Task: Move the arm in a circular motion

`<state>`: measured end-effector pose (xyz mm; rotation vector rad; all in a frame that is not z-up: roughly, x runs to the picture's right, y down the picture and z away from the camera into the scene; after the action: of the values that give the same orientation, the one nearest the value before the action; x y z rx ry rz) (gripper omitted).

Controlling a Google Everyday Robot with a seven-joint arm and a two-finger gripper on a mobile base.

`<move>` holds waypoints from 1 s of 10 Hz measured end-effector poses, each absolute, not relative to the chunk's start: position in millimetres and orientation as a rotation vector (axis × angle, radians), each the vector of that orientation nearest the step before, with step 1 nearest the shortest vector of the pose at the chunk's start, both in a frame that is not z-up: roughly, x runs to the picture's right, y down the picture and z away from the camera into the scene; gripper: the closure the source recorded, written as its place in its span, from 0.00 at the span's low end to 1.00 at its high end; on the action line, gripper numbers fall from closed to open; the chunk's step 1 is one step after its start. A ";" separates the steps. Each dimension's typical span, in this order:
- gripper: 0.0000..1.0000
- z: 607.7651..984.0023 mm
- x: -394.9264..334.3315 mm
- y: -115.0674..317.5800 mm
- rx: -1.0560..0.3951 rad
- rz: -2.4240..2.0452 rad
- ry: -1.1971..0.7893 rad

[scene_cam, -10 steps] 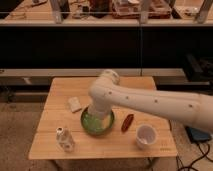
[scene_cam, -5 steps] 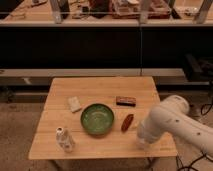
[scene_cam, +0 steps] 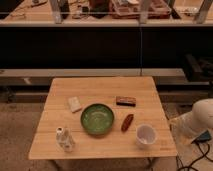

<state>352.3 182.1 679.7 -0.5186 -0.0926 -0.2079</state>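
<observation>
Only the rounded cream-white end of the arm (scene_cam: 201,119), with the gripper, shows, at the right edge of the camera view, beside the wooden table's (scene_cam: 105,85) right side and off its top. The gripper is in view, partly cut off by the right edge of the frame. On the table sit a green bowl (scene_cam: 97,118), a white cup (scene_cam: 145,135), a reddish-brown oblong thing (scene_cam: 127,122), a dark brown bar (scene_cam: 125,101), a pale block (scene_cam: 74,104) and a small white bottle (scene_cam: 64,138).
A dark counter (scene_cam: 100,47) with cluttered shelves above runs behind the table. Cables (scene_cam: 197,155) lie on the floor at the lower right. Speckled floor (scene_cam: 17,130) stretches to the left of the table.
The arm has swung from over the green bowl to the table's right front corner, then further right, almost out of frame. The white cup is uncovered again. The objects have not moved.
</observation>
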 end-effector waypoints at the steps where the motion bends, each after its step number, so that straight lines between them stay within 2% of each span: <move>1: 0.35 693.0 350.2 162.9 -0.512 -0.202 -0.074; 2: 0.35 709.3 336.1 141.4 -0.506 -0.206 -0.063; 3: 0.35 737.2 291.2 107.0 -0.498 -0.232 -0.061; 6: 0.35 804.1 151.3 39.1 -0.501 -0.352 -0.052; 7: 0.35 830.7 92.1 22.8 -0.522 -0.405 -0.048; 10: 0.35 863.6 -21.6 15.4 -0.575 -0.517 -0.068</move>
<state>-21.6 15.4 863.6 -0.5753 -0.0677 -0.5171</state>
